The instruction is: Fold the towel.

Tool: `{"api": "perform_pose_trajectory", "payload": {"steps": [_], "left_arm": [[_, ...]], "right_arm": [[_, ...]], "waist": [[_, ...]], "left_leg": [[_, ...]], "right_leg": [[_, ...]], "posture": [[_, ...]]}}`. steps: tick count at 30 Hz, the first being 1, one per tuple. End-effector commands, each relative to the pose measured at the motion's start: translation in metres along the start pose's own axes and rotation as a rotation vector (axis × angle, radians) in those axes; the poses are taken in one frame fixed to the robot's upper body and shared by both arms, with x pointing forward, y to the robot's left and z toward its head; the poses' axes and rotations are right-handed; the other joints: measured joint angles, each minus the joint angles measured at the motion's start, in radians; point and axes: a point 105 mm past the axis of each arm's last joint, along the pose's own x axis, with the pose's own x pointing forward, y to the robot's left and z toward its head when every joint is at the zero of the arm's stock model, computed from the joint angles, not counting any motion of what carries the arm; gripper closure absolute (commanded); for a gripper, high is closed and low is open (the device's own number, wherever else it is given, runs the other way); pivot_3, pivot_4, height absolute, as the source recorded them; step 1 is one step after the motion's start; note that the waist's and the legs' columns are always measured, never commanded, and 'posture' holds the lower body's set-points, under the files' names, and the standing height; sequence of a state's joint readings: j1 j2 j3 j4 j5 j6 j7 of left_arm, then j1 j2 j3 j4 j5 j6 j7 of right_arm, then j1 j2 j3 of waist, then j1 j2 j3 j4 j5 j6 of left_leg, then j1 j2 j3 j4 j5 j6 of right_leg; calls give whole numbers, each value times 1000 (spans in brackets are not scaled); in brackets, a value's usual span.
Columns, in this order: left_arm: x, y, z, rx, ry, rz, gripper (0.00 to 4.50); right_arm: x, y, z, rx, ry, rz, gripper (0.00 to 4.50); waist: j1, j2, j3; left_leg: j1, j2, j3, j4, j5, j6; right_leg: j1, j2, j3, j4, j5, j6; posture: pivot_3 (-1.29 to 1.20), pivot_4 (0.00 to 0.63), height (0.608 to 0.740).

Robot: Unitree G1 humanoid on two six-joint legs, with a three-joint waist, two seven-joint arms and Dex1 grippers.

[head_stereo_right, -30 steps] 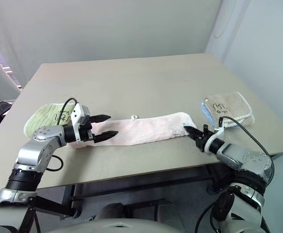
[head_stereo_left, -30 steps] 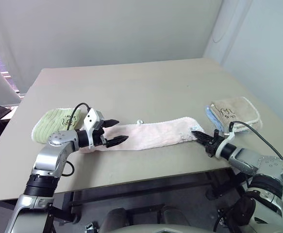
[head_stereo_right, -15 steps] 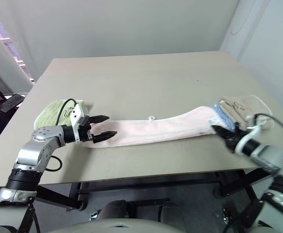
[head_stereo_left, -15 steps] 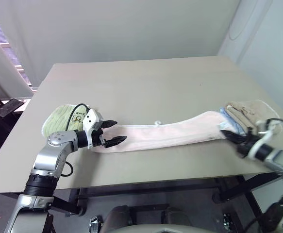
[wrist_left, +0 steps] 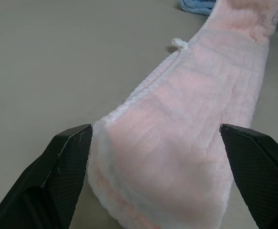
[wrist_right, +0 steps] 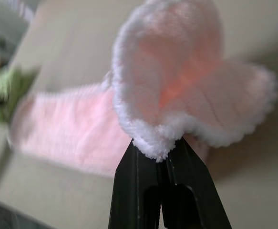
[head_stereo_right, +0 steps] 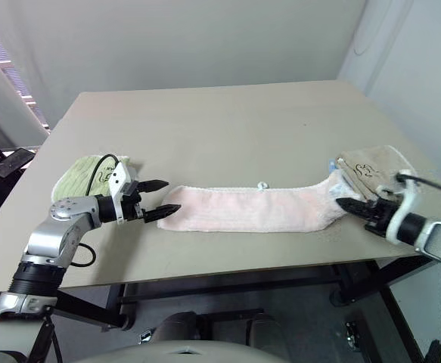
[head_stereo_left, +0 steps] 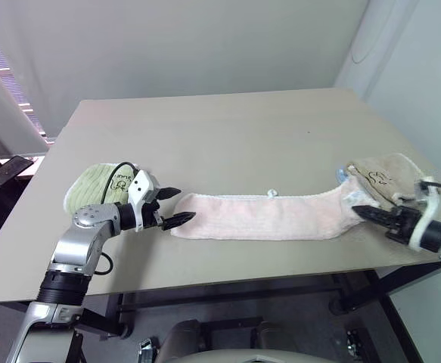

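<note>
I can't make out the dark mark on the beige towel [head_stereo_left: 385, 175] by the tabletop's right edge (too small). The towel [wrist_left: 186, 143] runs off my left wrist view's lower edge. The green towel [wrist_right: 3, 90] is blurred in the right wrist view.

Your bench [head_stereo_left: 228, 128] carries four cloths — the pink towel [head_stereo_left: 262, 215] stretched along its near edge. A green towel [head_stereo_left: 91, 185] lies left, a beige towel [head_stereo_left: 386, 172] right.

The left gripper [head_stereo_left: 176, 206] points level with fingers spread wide, while the right gripper [head_stereo_left: 358, 211] has its fingers pinched together.
</note>
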State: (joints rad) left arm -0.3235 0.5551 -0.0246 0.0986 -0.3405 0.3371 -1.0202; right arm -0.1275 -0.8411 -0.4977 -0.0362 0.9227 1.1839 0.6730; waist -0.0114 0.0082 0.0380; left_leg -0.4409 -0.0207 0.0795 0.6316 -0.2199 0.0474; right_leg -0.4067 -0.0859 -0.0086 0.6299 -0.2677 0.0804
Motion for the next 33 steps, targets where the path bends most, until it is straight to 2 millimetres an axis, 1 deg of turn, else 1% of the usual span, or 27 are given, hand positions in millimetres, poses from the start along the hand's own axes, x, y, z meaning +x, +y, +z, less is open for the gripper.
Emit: {"api": "perform_pose_trajectory", "payload": {"steps": [1,3,6,8,10,13,15,17,20,25,28,31,33], "left_arm": [[-1,3,12,42,-27,7,0],[-1,3,11,41,-24,11,0],[-1,2,11,38,-24,11,0],[0,1,11,37,-24,8,0],[1,1,11,39,-22,7,0],[2,1,11,43,-18,4,0],[2,1,12,43,-23,6,0],[0,1,12,42,-23,12,0],[-1,1,10,42,-17,15,0],[-1,1,10,41,-19,20,0],[-1,1,10,40,-20,20,0],[-1,1,10,41,-18,18,0],[-1,2,10,40,-19,17,0]], "right_arm": [[1,21,8,-136,-3,60,4482],[9,32,1,-219,38,86,4482],[24,47,-6,-278,72,127,4482],[37,57,-15,-316,107,166,4482],[49,63,-20,-333,118,194,4482],[68,62,-26,-318,146,187,4482],[75,60,-36,-323,186,185,4482],[80,63,-41,-335,193,205,4482],[84,69,-44,-343,189,234,4482],[91,70,-50,-375,199,231,4482],[91,70,-47,-400,181,236,3775],[87,78,-41,-415,156,269,2755],[80,88,-42,-467,158,316,1992]], "waist": [[2,-1,0],[2,-1,0],[0,-1,0],[-1,-1,0],[-1,-1,0],[0,-1,0],[1,-1,0],[6,-2,0],[3,-2,0],[1,-2,0],[1,-2,0],[1,-2,-1],[2,-2,-1]], "left_leg": [[0,0,1,0,0,0],[0,0,1,0,0,0],[-1,0,2,-1,-1,1],[-1,0,2,-1,-1,1],[-1,0,2,-1,-1,1],[0,0,2,-1,-1,1],[0,0,2,0,-1,1],[-1,0,2,-1,-1,1],[-2,0,4,-1,-1,1],[-1,0,4,-1,-1,1],[-1,0,4,-1,-1,1],[-1,0,4,0,-1,1],[-1,0,4,0,-1,1]], "right_leg": [[-1,-1,-1,0,0,0],[-1,-2,-1,-1,0,0],[-2,-2,-1,-1,0,0],[-2,-2,-1,-1,0,0],[-3,-2,-1,0,0,0],[-3,-2,-1,0,0,0],[-3,-2,-1,0,1,-1],[-4,-3,-1,0,1,-1],[-4,-3,-1,-1,1,-1],[-4,-3,-1,1,1,-1],[-4,-3,-1,1,1,-1],[-3,-3,-1,1,1,-1],[-3,-3,-1,1,1,-1]], "posture": [[0,0,730],[0,0,730],[0,0,730],[0,0,730],[0,0,730],[0,0,730],[0,0,730],[0,0,730],[0,0,730],[0,0,730],[0,0,730],[0,0,730],[0,0,730]]}}
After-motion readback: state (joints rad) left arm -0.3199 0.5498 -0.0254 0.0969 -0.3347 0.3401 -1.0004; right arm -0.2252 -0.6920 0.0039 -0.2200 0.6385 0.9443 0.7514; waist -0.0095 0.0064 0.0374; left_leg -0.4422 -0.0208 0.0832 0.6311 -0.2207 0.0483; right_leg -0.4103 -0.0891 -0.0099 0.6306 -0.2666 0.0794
